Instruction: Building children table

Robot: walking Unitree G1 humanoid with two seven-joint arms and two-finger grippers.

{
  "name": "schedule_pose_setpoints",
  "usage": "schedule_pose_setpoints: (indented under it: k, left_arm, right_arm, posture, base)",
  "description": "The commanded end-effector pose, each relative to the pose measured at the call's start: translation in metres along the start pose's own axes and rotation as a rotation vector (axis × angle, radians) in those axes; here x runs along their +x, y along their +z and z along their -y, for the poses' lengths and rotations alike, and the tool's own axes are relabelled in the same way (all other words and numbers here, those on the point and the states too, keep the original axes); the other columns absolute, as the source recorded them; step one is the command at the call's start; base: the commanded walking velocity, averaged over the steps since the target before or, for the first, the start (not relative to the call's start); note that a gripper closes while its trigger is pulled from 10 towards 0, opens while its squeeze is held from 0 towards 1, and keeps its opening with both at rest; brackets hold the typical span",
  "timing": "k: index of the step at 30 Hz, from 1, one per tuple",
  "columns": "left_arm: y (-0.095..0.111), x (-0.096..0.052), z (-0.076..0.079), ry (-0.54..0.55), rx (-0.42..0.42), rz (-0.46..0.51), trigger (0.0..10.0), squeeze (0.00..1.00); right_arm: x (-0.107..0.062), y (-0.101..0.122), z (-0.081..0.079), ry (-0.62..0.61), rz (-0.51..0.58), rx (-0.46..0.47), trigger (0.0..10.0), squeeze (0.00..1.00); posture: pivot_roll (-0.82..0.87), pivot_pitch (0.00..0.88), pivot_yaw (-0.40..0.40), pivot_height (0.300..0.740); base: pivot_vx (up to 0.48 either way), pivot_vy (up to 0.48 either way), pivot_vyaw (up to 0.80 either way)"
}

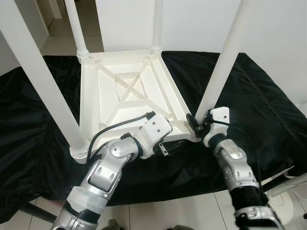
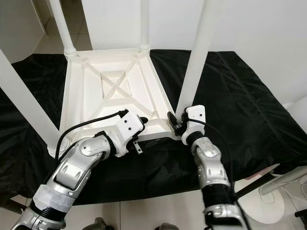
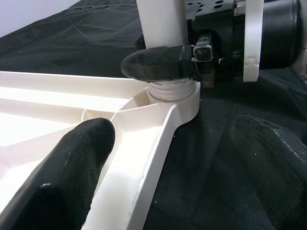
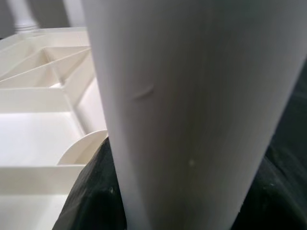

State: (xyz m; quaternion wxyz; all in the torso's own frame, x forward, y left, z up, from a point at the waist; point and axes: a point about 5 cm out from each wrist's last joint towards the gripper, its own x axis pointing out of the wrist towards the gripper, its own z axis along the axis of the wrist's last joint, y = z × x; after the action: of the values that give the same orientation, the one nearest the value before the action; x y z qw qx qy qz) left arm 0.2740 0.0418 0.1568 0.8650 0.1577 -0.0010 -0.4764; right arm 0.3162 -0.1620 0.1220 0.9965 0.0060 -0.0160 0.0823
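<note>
The four round white plastic legs [image 1: 223, 62] of the upturned white plastic tabletop [image 1: 125, 96] run out past the upper picture edge, tips unseen. The black cloth-covered surface [image 1: 259, 100] is cut off on both sides. In the right wrist view a blurred leg [image 4: 187, 105] stands between the jaws.

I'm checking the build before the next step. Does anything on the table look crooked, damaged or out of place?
Nothing stands out. The white table top lies upside down on the black cloth with four legs standing in its corners. The right pincer grips the near right leg at its base; the left pincer is open beside that corner.
</note>
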Motion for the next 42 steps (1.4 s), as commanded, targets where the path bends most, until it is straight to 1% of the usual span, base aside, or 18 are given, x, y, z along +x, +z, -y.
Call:
schedule_pose_setpoints:
  k: [1,3,5,9,11,12,13,14,25,26,29,32,33,37,38,39,40,42]
  left_arm:
    - [-0.001,0.0,-0.007,0.086,0.013,-0.008,10.0,0.0]
    - [-0.001,0.0,-0.007,0.085,0.015,-0.008,10.0,0.0]
    - [-0.001,0.0,-0.007,0.086,0.018,-0.007,10.0,0.0]
    - [0.001,0.002,-0.008,0.094,0.013,0.0,10.0,0.0]
    - [0.001,0.002,-0.007,0.091,0.014,0.0,10.0,0.0]
    - [0.001,0.002,-0.006,0.09,0.015,0.0,10.0,0.0]
    - [0.001,0.002,-0.006,0.09,0.015,0.0,10.0,0.0]
    - [0.001,0.001,-0.006,0.089,0.015,0.0,10.0,0.0]
    - [0.002,0.001,-0.006,0.089,0.016,0.004,10.0,0.0]
    - [0.002,0.0,-0.004,0.086,0.013,0.006,10.0,0.0]
    - [0.001,0.001,-0.001,0.083,0.008,0.004,10.0,0.0]
    - [0.001,0.001,-0.001,0.082,0.007,0.003,10.0,0.0]
    - [0.001,0.002,0.0,0.082,0.004,0.004,10.0,0.0]
    - [0.001,0.004,0.0,0.082,0.004,0.005,10.0,0.0]
    - [0.001,0.004,-0.001,0.085,0.004,0.006,10.0,0.0]
    - [0.001,0.004,-0.001,0.085,0.004,0.006,10.0,0.0]
    - [0.002,0.004,-0.002,0.09,0.006,0.009,10.0,0.0]
    - [0.002,0.004,-0.002,0.092,0.007,0.01,10.0,0.0]
  right_arm:
    - [-0.008,-0.018,0.006,-0.149,-0.097,0.039,10.0,0.0]
    - [-0.009,-0.02,0.002,-0.199,-0.094,0.043,10.0,0.0]
    - [-0.011,-0.023,-0.013,-0.244,-0.101,0.069,10.0,0.0]
    - [-0.01,-0.022,-0.044,-0.2,-0.111,0.116,10.0,0.0]
    - [-0.01,-0.018,-0.044,-0.179,-0.097,0.125,10.0,0.0]
    - [-0.01,-0.016,-0.042,-0.179,-0.087,0.129,10.0,0.07]
    - [-0.01,-0.016,-0.042,-0.179,-0.087,0.129,10.0,0.07]
    - [-0.01,-0.014,-0.041,-0.186,-0.084,0.132,10.0,1.0]
    - [-0.012,-0.001,-0.021,-0.051,-0.009,0.075,10.0,1.0]
    - [-0.016,0.0,-0.007,0.023,-0.007,0.034,10.0,0.0]
    - [-0.021,0.003,0.001,0.176,-0.001,-0.012,10.0,0.0]
    - [-0.022,0.004,0.002,0.207,0.0,-0.017,10.0,0.0]
    - [-0.022,0.006,0.01,0.269,0.006,-0.074,10.0,0.0]
    - [-0.022,0.008,0.018,0.382,-0.004,-0.096,10.0,0.0]
    - [-0.02,0.008,0.019,0.422,-0.012,-0.106,9.4,0.0]
    - [-0.02,0.008,0.019,0.422,-0.012,-0.106,9.4,0.0]
    - [-0.016,0.007,0.022,0.456,-0.033,-0.132,8.3,0.0]
    - [-0.014,0.006,0.023,0.475,-0.045,-0.135,8.5,0.0]
  posture:
    - [-0.08,0.0,-0.009,0.74]
    - [-0.08,0.0,-0.01,0.74]
    - [-0.08,0.0,-0.011,0.74]
    - [-0.07,0.0,-0.013,0.74]
    - [-0.07,0.0,-0.015,0.74]
    - [-0.07,0.0,-0.015,0.74]
    - [-0.07,0.0,-0.015,0.74]
    - [-0.07,0.0,-0.015,0.74]
    - [-0.07,0.0,-0.022,0.74]
    - [-0.07,0.0,-0.024,0.74]
    - [-0.08,0.0,-0.031,0.74]
    - [-0.08,0.0,-0.031,0.74]
    - [-0.08,0.0,-0.036,0.74]
    - [-0.08,0.0,-0.041,0.74]
    - [-0.08,0.0,-0.042,0.74]
    - [-0.08,0.0,-0.042,0.74]
    - [-0.07,0.0,-0.047,0.74]
    - [-0.07,0.0,-0.047,0.74]
  base:
    - [0.0,0.0,0.0]
    - [0.0,0.0,0.0]
    - [0.0,0.0,0.0]
    - [0.0,0.0,0.0]
    - [0.0,0.0,0.0]
    - [0.0,0.0,0.0]
    - [0.0,0.0,0.0]
    - [0.0,0.0,0.0]
    - [0.0,0.0,0.0]
    - [0.0,0.0,0.0]
    - [0.0,0.0,0.0]
    - [0.0,0.0,0.0]
    - [0.0,0.0,0.0]
    - [0.0,0.0,0.0]
    - [0.0,0.0,0.0]
    - [0.0,0.0,0.0]
    - [0.0,0.0,0.0]
    - [0.0,0.0,0.0]
